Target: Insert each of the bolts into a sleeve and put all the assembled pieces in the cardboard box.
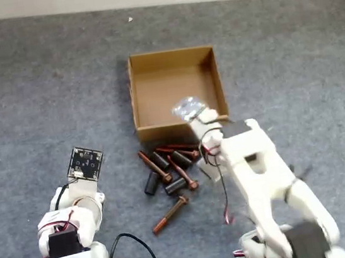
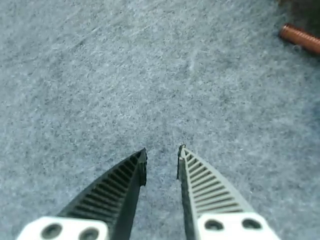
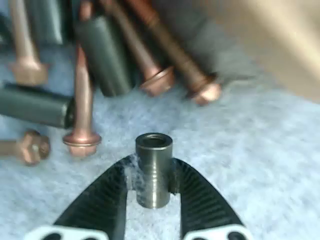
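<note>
My right gripper is shut on a dark sleeve that stands upright on the carpet, open end up. Just beyond it lies a pile of copper bolts and dark sleeves. From above, the pile sits in front of the cardboard box, and the right arm comes down at the pile's right edge. My left gripper is slightly open over bare carpet with nothing between its fingers. One bolt's threaded end lies off to its side. The left arm is left of the pile.
Grey carpet covers the whole table. The box's interior holds nothing. A single bolt lies apart at the near side of the pile. Cables trail at the arms' bases.
</note>
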You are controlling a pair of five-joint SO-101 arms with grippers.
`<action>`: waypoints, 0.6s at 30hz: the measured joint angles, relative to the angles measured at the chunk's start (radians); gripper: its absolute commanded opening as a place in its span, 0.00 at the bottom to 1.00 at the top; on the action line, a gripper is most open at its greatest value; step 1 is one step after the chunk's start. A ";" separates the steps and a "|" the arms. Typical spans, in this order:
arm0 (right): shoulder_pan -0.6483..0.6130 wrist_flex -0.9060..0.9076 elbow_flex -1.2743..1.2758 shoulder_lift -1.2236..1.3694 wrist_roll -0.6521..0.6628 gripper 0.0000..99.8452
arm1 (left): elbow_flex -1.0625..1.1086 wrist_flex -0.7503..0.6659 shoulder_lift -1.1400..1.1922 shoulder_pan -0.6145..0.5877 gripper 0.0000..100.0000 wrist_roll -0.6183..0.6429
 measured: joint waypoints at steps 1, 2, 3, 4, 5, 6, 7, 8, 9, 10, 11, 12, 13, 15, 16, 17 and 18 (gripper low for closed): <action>0.000 0.012 0.003 -0.057 -0.032 0.00 | 0.000 0.000 0.000 0.000 0.12 -0.005; 0.000 0.025 0.015 -0.109 -0.063 0.00 | 0.000 0.000 0.000 0.000 0.12 -0.018; 0.008 0.034 0.034 -0.163 -0.089 0.00 | -0.002 0.000 0.000 0.000 0.12 -0.037; 0.023 0.038 0.057 -0.210 -0.109 0.00 | -0.008 0.000 0.000 0.000 0.12 -0.057; 0.043 0.040 0.080 -0.253 -0.127 0.00 | -0.020 0.000 0.000 0.000 0.12 -0.071; 0.064 0.040 0.104 -0.293 -0.141 0.00 | -0.035 0.000 0.000 0.000 0.12 -0.080; 0.086 0.040 0.126 -0.327 -0.155 0.00 | -0.057 0.002 0.002 0.000 0.12 -0.084; 0.106 0.040 0.144 -0.358 -0.167 0.00 | -0.086 0.008 0.002 0.000 0.12 -0.091; 0.129 0.040 0.161 -0.384 -0.176 0.00 | -0.118 0.021 0.002 0.000 0.12 -0.106; 0.153 0.041 0.172 -0.407 -0.187 0.00 | -0.153 0.046 0.002 0.006 0.12 -0.130; 0.180 0.041 0.181 -0.428 -0.204 0.00 | -0.192 0.080 0.002 0.026 0.12 -0.157; 0.201 0.041 0.190 -0.448 -0.226 0.00 | -0.235 0.121 0.002 0.058 0.12 -0.181; 0.213 0.040 0.201 -0.465 -0.247 0.00 | -0.279 0.169 0.000 0.095 0.12 -0.196; 0.235 0.008 0.241 -0.491 -0.285 0.00 | -0.354 0.258 -0.011 0.172 0.12 -0.213; 0.250 -0.015 0.259 -0.502 -0.302 0.00 | -0.388 0.295 -0.005 0.216 0.12 -0.216; 0.270 -0.041 0.279 -0.511 -0.315 0.00 | -0.413 0.316 0.006 0.258 0.12 -0.218; 0.295 -0.066 0.293 -0.519 -0.325 0.00 | -0.433 0.328 0.025 0.290 0.12 -0.219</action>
